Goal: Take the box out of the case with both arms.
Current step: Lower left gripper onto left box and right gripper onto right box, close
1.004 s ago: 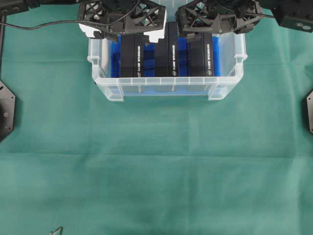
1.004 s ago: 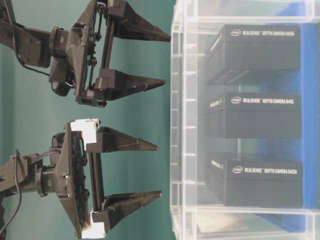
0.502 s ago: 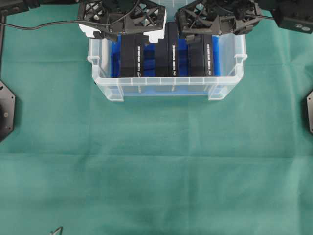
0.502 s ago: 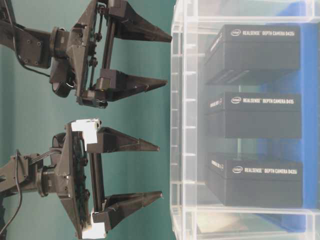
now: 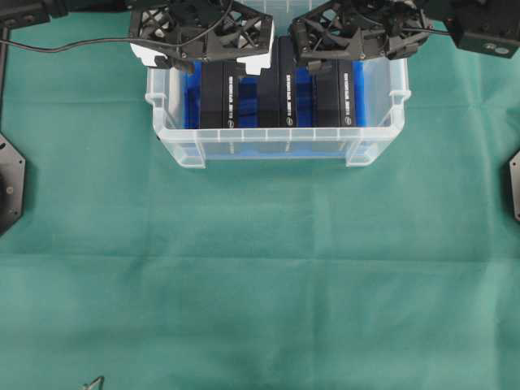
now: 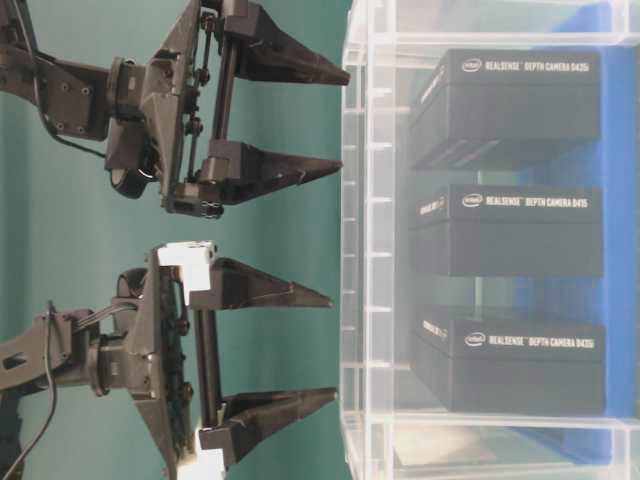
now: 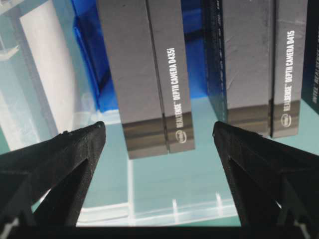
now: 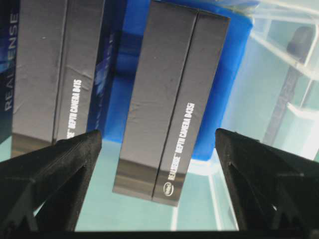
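The clear case (image 5: 268, 150) with a blue lining holds three black boxes on edge: left box (image 5: 223, 93), middle box (image 5: 284, 89), right box (image 5: 337, 93). My left gripper (image 5: 203, 49), with white parts, hangs open just above the case's rim over the left box (image 7: 149, 74), nothing between its fingers. My right gripper (image 5: 353, 45), all black, is open over the right box (image 8: 169, 99). In the table-level view both grippers, left (image 6: 332, 347) and right (image 6: 344, 122), have their tips level with the case's rim (image 6: 365, 250), clear of the boxes.
Green cloth (image 5: 260, 276) covers the table in front of the case. Black arm bases sit at the left edge (image 5: 10, 183) and right edge (image 5: 514, 187). A small dark object (image 5: 95, 382) lies at the bottom left.
Both grippers have come slightly closer to the case's rim, staying wide open. The boxes and case have not moved.
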Controlling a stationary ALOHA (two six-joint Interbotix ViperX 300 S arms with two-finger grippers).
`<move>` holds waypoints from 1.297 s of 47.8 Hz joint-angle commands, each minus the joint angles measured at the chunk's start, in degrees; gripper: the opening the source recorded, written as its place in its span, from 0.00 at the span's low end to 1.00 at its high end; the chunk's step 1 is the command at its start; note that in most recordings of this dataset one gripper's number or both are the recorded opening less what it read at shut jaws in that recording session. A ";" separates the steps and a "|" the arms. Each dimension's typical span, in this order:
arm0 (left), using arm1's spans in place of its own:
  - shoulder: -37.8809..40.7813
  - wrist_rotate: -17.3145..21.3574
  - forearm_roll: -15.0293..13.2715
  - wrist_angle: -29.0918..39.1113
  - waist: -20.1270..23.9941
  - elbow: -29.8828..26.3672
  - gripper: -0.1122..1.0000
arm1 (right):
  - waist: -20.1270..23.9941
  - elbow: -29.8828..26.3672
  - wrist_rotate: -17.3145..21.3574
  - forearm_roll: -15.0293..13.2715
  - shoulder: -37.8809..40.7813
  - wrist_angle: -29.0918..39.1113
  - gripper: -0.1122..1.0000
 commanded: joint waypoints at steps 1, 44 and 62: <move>-0.97 -0.53 0.26 -1.41 -0.09 0.44 0.89 | 0.18 0.09 0.18 -0.53 -0.70 -0.35 0.94; 0.70 -1.23 0.44 -10.63 1.58 7.73 0.89 | 0.26 5.54 0.26 -1.41 2.29 -8.09 0.94; 2.11 -0.53 0.44 -11.16 2.37 9.40 0.89 | 0.26 5.54 0.00 -2.11 4.39 -9.23 0.94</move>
